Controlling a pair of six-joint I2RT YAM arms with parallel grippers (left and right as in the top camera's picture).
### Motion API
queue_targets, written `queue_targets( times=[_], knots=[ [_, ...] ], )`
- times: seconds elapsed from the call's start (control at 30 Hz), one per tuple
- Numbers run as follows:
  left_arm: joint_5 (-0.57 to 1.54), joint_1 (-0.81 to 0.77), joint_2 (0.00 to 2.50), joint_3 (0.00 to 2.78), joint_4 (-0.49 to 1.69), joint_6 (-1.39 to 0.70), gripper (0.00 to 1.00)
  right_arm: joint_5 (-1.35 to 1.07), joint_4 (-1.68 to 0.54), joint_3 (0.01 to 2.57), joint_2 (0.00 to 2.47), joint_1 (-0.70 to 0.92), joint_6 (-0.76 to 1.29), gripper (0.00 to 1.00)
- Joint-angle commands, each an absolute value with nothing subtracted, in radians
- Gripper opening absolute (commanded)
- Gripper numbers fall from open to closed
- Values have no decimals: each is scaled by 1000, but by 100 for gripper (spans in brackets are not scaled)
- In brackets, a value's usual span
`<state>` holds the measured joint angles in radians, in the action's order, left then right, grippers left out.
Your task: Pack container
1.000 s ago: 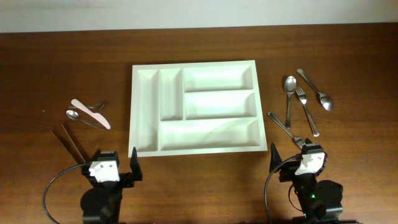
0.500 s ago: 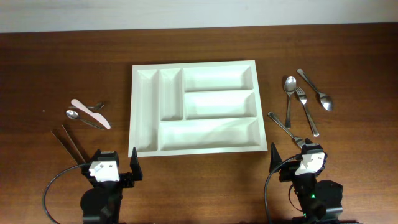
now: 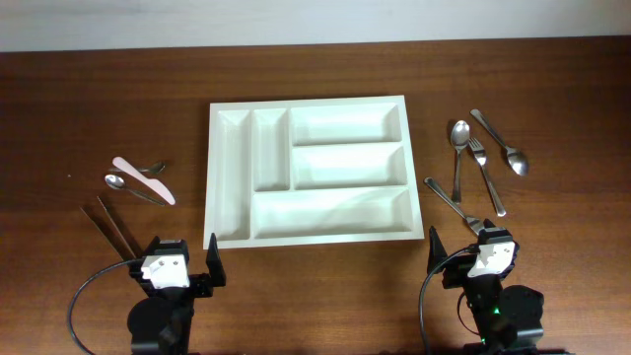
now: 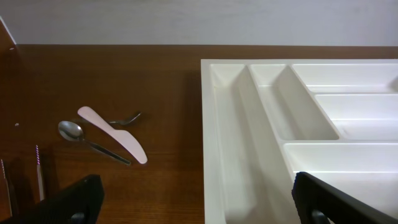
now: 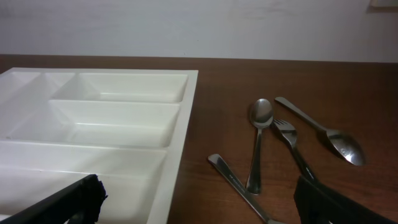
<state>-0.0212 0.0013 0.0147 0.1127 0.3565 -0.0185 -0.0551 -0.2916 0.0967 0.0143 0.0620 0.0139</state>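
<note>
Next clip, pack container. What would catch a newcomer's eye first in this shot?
The big white container dominates the middle of the dark wooden table, with all five compartments empty. To its right lies a loose cluster of metal cutlery, among it a spoon and a fork. To its left a pale knife and a small spoon lie close together.
</note>
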Motion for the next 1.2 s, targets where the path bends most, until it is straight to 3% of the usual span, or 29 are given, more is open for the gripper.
queue_targets(
  times=[0.0, 0.87, 1.03, 1.17],
  knots=[
    [-6, -2, 6, 109, 357, -3, 99, -71, -294, 90, 4, 72, 4, 99],
    [-6, -2, 6, 109, 357, -3, 99, -71, -294, 90, 4, 72, 4, 99],
    [-6, -2, 6, 109, 357, -3, 99, 37, -271, 90, 4, 72, 6, 99],
    [-6, -2, 6, 109, 357, -3, 99, 42, -194, 105, 4, 72, 143, 99]
  ],
)
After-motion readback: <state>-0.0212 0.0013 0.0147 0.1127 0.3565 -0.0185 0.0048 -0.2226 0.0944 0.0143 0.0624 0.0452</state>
